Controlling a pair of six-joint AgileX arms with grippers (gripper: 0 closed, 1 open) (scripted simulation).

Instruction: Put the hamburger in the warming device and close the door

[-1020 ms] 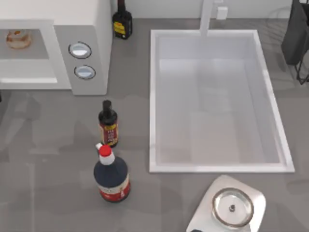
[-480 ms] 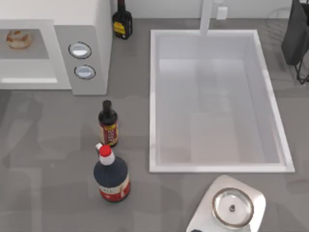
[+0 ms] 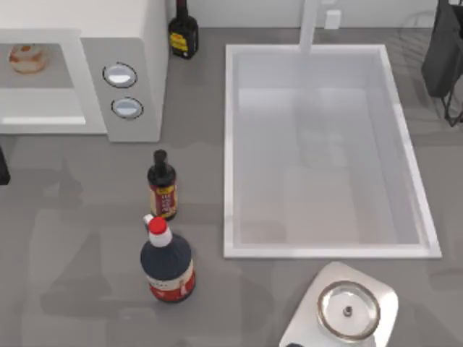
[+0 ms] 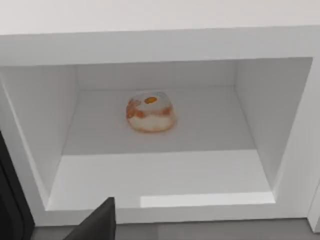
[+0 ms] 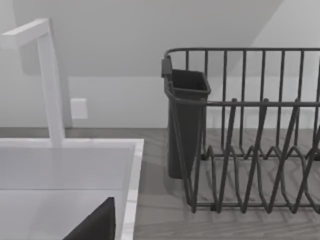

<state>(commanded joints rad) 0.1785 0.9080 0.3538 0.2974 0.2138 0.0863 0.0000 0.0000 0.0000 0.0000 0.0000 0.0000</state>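
Observation:
The hamburger (image 3: pixel 27 58) lies inside the warming device (image 3: pixel 130 43), a white microwave at the table's back left with two silvery knobs on its grey panel. Its cavity stands open and the open door's dark edge shows at the left of the left wrist view. In the left wrist view the hamburger (image 4: pixel 150 111) rests alone on the cavity floor, toward the back. A dark part of my left gripper (image 4: pixel 97 222) sits outside the opening, in front of the cavity's front lip and holding nothing. A dark bit of my left arm (image 3: pixel 3 165) shows at the table's left edge. My right gripper (image 5: pixel 95 225) is parked near the dish rack.
A white sink basin (image 3: pixel 239 144) fills the table's middle and right. Two dark bottles (image 3: pixel 162 185) (image 3: pixel 167 260) stand in front of the microwave and a third (image 3: pixel 183 32) beside it. A dish rack (image 5: pixel 250 150) is at the back right, a scale (image 3: pixel 349 309) at the front.
A dark part of my left arm has come into the top view at the left edge, and the shadows on the counter have shifted. The hamburger has stayed put.

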